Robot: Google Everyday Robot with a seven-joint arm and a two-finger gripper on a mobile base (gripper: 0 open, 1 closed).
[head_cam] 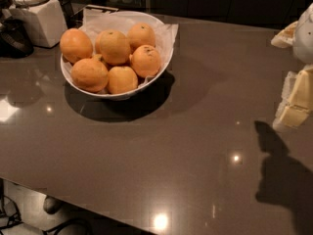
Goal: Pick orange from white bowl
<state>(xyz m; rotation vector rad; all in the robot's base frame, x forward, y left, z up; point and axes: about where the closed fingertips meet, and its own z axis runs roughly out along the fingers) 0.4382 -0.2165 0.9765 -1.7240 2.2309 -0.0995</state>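
round yellowish orange (115, 46) sits among five others (89, 74) in a wide glossy white bowl (164, 67) (paper-lined); pale gripper (296, 102) at right edge, well apart.

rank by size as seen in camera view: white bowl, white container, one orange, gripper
1. white bowl
2. white container, top left, partly cropped
3. orange, all six look alike
Unranked: gripper at the right edge, cut off by the frame, likely nearer the camera
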